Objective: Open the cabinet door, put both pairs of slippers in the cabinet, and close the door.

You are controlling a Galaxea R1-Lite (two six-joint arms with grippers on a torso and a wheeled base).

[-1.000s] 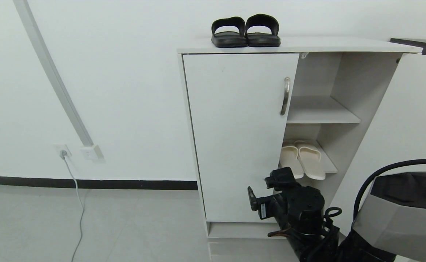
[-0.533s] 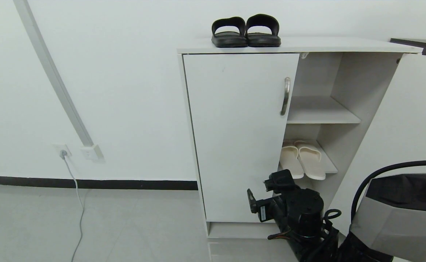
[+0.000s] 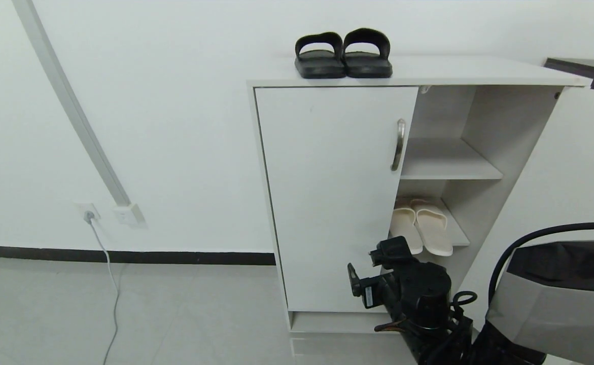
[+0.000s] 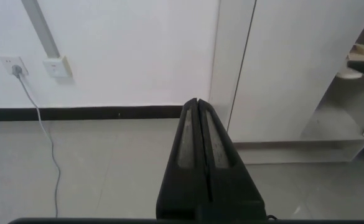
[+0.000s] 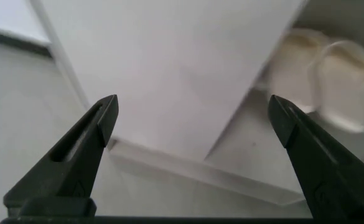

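Observation:
A white cabinet (image 3: 479, 71) stands against the wall, its left door (image 3: 327, 203) shut and its right door (image 3: 560, 177) swung open. A pair of black slippers (image 3: 343, 53) sits on its top. A pair of white slippers (image 3: 423, 230) lies on the lower shelf inside, white slippers (image 5: 325, 68) side by side. My right gripper (image 5: 193, 106) is open, low in front of the shut door's bottom corner, right gripper (image 3: 373, 263) below the white pair. My left gripper (image 4: 197, 109) is shut on nothing, low over the floor left of the cabinet.
The upper shelf (image 3: 444, 162) holds nothing. A metal handle (image 3: 398, 144) runs down the shut door's edge. A wall socket with a hanging cable (image 3: 88, 213) and a slanted conduit (image 3: 68, 101) are to the left. Grey floor tiles (image 3: 124, 314) stretch in front.
The head camera has shifted, so the cabinet and slippers sit a little lower in the picture. The right arm stays in about the same place.

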